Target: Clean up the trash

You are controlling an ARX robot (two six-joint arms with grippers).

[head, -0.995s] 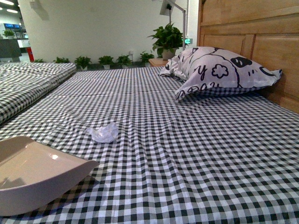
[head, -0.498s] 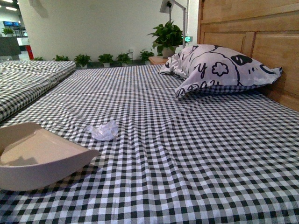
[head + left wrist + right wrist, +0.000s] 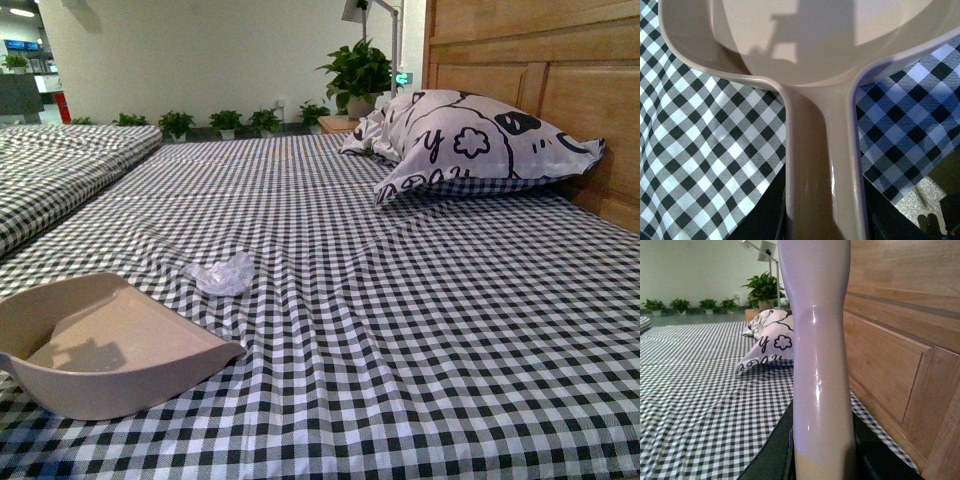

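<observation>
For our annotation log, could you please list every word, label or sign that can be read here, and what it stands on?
"y": black print on the pillow.
Other letters along the pillow's lower edge: creased, not legible.
The green lit sign beside the headboard: too small to read.
The blue screen, far left: blurred.
</observation>
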